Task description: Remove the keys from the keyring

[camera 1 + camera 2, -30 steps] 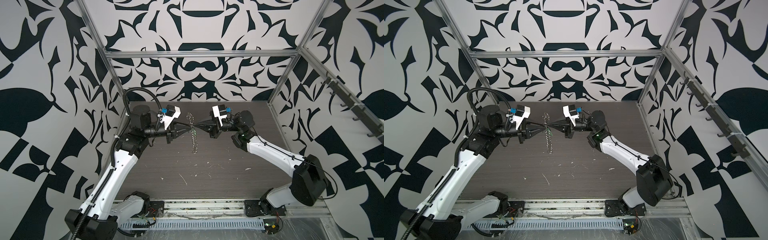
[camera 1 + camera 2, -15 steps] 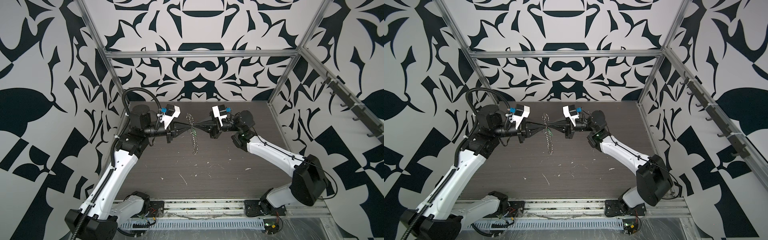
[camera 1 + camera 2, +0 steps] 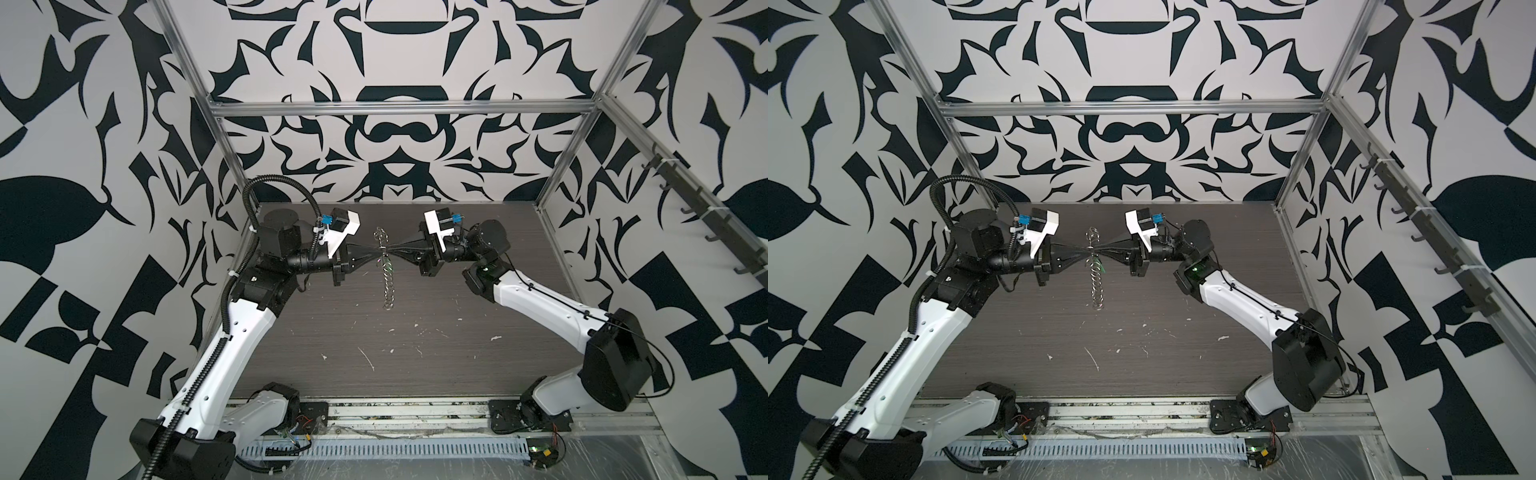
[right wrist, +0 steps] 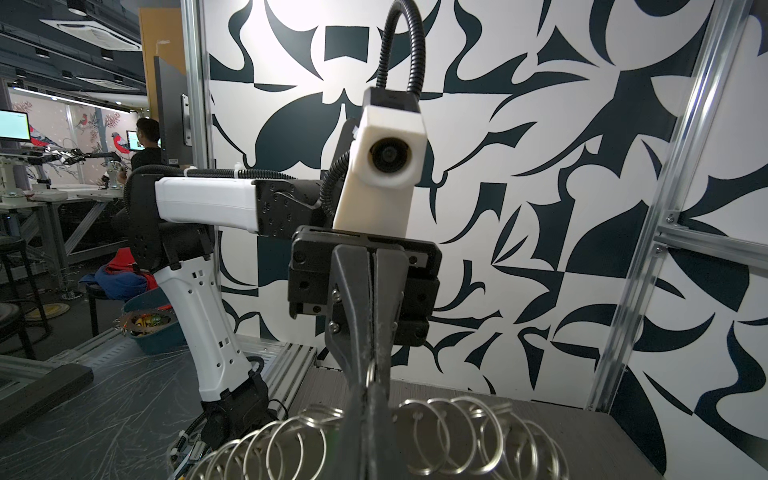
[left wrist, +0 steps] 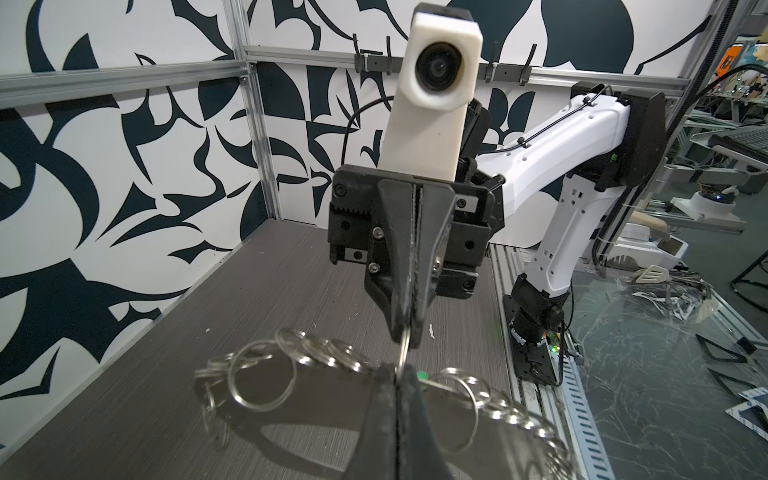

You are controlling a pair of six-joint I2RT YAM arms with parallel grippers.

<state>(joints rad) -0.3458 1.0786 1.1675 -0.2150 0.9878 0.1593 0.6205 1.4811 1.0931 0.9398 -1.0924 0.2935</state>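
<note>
Left gripper (image 3: 376,258) has just finished closing. Its jaws stood slightly apart a second ago and now pinch shut on the thin pale keyring (image 3: 387,282) strung with silver split rings. Right gripper (image 3: 390,255) is unchanged, jaws clamped on the same keyring, tip to tip with the left. The keyring hangs above the dark woodgrain table (image 3: 415,353). The bright green plastic key tag (image 5: 422,376) is still on it, and the dark key isn't discernible. Both holds look set, so pulling can likely begin.
</note>
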